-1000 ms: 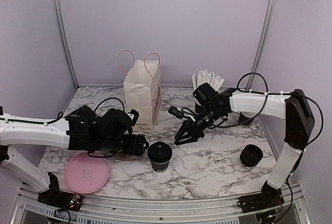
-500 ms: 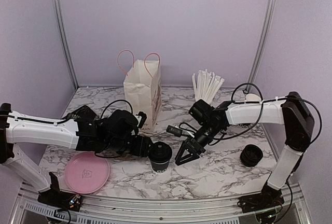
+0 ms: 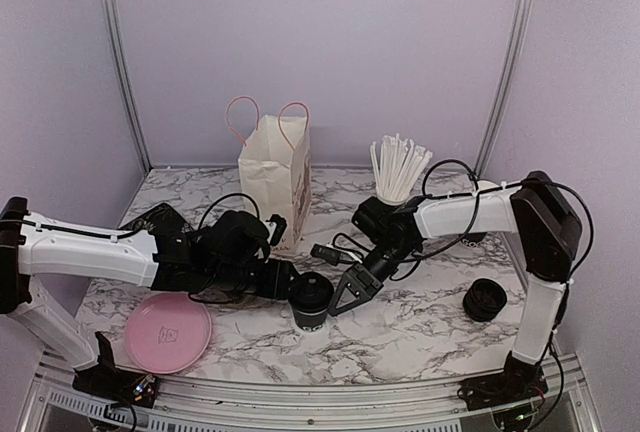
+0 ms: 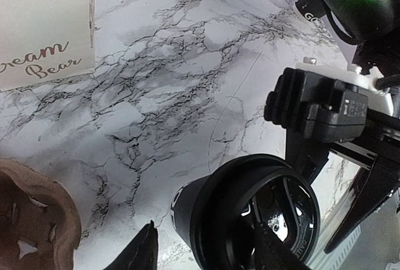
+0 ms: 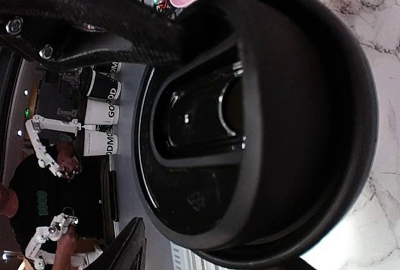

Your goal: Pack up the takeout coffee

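Nearest the arms' bases, on the left of the marble table [image 3: 420,337], a pink plate [image 3: 168,332] lies flat; a little farther in, near the middle of the table, the takeout coffee [image 3: 309,302] stands upright on the marble, its black lid [image 5: 269,114] seated on top; the left gripper [image 3: 291,289] reaches in from the cup's left with its fingers part-way open and the cup between them; the left wrist view shows marble between one fingertip [image 4: 142,252] and the cup wall, so that side is not touching; the other finger is lost against the dark lid; the right gripper [image 3: 345,292] comes in from the cup's right, angled down, its fingertips side by side at the bottom edge of the right wrist view; a finger of the left gripper overlaps the rim there, but whether any finger presses on it cannot be told; off to the right, well apart from the cup, a squat black round object [image 3: 484,299] sits on the table; just beside the left gripper a brown moulded-pulp cup carrier [image 4: 31,220] shows at the edge of the left wrist view; beyond it a white paper bag [image 3: 275,182] with pink loop handles stands upright; farthest back on the right, a bunch of white straws [image 3: 398,164] rises behind the right arm.
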